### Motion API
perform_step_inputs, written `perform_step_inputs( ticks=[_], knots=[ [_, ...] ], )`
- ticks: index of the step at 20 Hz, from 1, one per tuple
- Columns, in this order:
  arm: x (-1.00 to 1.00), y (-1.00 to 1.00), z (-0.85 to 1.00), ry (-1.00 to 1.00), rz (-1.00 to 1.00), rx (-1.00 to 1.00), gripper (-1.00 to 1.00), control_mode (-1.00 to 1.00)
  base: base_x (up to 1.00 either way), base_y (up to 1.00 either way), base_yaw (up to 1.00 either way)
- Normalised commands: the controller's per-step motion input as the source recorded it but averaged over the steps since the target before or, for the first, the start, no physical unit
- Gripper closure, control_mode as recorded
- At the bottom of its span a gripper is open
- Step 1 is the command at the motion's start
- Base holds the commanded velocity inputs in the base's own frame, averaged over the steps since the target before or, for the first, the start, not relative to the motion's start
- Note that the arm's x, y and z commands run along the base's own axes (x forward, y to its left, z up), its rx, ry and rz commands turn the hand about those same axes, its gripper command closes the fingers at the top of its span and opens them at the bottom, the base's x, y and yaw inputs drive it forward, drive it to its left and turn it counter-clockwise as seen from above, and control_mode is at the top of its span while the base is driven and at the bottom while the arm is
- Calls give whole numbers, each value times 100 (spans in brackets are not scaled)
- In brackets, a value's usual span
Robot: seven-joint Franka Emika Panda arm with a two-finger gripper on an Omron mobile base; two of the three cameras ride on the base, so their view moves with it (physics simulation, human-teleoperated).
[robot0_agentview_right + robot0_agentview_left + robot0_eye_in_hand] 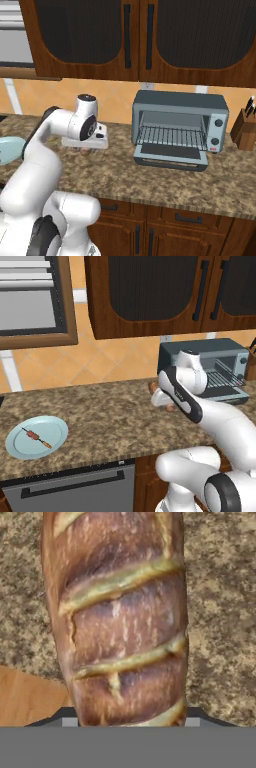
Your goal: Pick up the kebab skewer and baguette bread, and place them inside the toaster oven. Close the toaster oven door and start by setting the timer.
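Straddling the baguette bread, the gripper has one finger tip at each side of the loaf's near end; jaws part-open, about loaf width, but can't tell if the pads actually press the crust. Loaf lies on the speckled granite counter, filling the middle of the hand view, crust slashes clear, with a wood-coloured patch at lower left.

Left base view: baguette mostly hidden behind the arm, just brown bits poking out by the wrist; kebab skewer sits on a pale blue plate, well apart to the left. Right base view: toaster oven seen front-on, toaster oven door dropped open, wire rack visible, knife block just beside it on the right.

Arm is bent over, hand low at the counter, left of the oven.
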Motion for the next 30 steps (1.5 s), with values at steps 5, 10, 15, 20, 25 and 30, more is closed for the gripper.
perform_step_inputs(
  ticks=[5,10,15,20,25,30],
  knots=[
    [3,-100,14,0,0,0,100,-100,0,0,0],
    [11,-100,10,0,0,0,100,-100,0,0,0],
    [1,-89,26,6,0,0,100,-100,0,0,0],
    [4,-83,3,6,0,0,100,-100,0,0,0],
    [25,0,0,-3,0,-3,100,-100,0,0,0],
    [51,0,0,-2,0,-9,100,-100,0,0,0]
  ],
)
